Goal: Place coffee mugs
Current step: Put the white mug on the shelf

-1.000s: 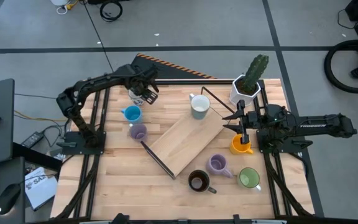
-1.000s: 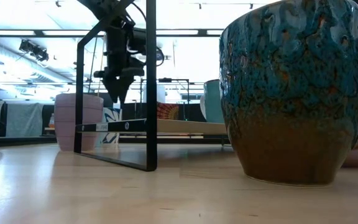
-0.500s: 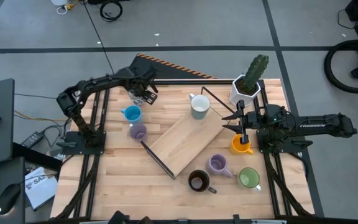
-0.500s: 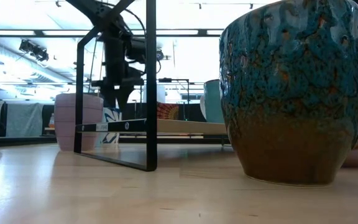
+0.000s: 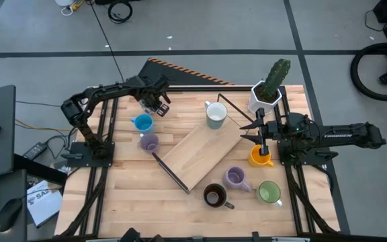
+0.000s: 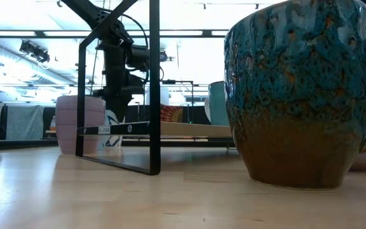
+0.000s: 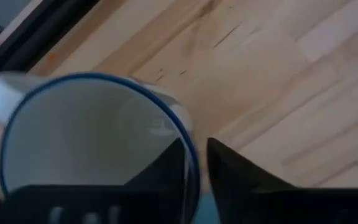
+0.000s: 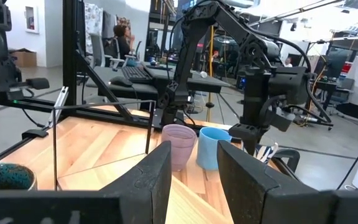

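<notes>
- Closing on a mug rim, the left claw point(image 5: 154, 104) sits at the far left corner of the tabletop point(image 5: 126, 202); in the left wrist view one finger point(image 7: 166, 168) stands inside a white mug with a blue rim point(image 7: 92, 143) and the other outside, pinching the wall.
- Right claw point(image 5: 263, 144) hangs at the orange mug point(image 5: 259, 156) on the right side; its two fingers point(image 8: 154, 168) stand apart with nothing visible between them.
- Step in hand, by judgement: grasping the white mug for placing; the grip looks just taken and the mug not yet lifted.
- Next move calls for a straight lift, then a carry inward toward the wooden board on its black frame point(image 5: 203, 151).
- Remaining mugs: blue mug point(image 5: 142, 123) and lavender mug point(image 5: 149, 142) near the left claw; pale mug point(image 5: 216, 115) at the board's far end; second lavender mug point(image 5: 234, 177), dark brown mug point(image 5: 213, 195) and green mug point(image 5: 269, 193) at the near right.
- Edges: the grasped mug stands close to the tabletop's far edge, so the lift should not drift outward.
- Open room: bare wood lies between the left claw and the pale mug; the blue mug just beside restricts a nearward path.
</notes>
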You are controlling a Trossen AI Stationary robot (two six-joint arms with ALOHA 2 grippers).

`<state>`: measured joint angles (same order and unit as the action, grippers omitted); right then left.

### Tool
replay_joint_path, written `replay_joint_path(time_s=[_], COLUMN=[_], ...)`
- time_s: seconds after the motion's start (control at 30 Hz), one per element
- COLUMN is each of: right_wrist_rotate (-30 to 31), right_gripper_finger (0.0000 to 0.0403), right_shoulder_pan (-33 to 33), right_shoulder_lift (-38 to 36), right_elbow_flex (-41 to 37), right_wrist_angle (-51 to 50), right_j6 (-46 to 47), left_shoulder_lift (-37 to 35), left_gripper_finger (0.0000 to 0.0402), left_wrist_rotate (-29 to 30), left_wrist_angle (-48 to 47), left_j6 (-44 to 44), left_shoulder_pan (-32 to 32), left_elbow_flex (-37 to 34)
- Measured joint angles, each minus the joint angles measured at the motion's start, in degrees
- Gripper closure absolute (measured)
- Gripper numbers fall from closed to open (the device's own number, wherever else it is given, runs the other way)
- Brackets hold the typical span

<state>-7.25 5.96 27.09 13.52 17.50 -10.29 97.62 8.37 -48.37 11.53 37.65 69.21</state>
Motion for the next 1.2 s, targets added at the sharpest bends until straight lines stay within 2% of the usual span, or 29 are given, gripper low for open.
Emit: replay_joint_path(time_s=[0.07, 0.2, 0.47, 0.73, 0.83, 1.03, 1.2], right_wrist_rotate=[0.0, 0.0, 0.1, 0.3, 0.3, 0.1, 0.1], right_gripper_finger=[0.0268, 0.0268, 0.0268, 0.0268, 0.0268, 0.0268, 0.0268], right_shoulder_pan=[0.0, 0.1, 0.9, 1.9, 2.3, 2.4, 2.4], right_shoulder_lift=[0.0, 0.0, 0.0, 0.0, 0.0, 0.9, 2.4], right_elbow_flex=[0.0, 0.0, 0.0, 0.0, 0.0, 0.0, 0.0], right_wrist_angle=[0.0, 0.0, 0.5, 1.9, 3.0, 6.7, 8.7], right_j6=[-0.2, -0.4, -1.6, -3.8, -4.5, -8.3, -10.3], left_shoulder_lift=[0.0, 0.0, 0.1, 4.5, 7.5, 14.7, 17.8], left_gripper_finger=[0.0371, 0.0376, 0.0376, 0.0376, 0.0376, 0.0376, 0.0376], left_wrist_rotate=[-1.9, -8.4, -7.3, -7.3, -7.4, -6.6, -6.8], left_wrist_angle=[0.5, 0.3, -1.7, -3.4, -4.3, -13.0, -15.5], left_j6=[-0.9, -1.7, -1.0, 7.6, 9.6, 10.4, 10.4], left_shoulder_pan=[0.1, -1.1, -13.0, -25.3, -27.9, -31.3, -33.5], left_elbow_flex=[0.0, 2.4, 15.0, 19.6, 24.7, 36.2, 39.6])
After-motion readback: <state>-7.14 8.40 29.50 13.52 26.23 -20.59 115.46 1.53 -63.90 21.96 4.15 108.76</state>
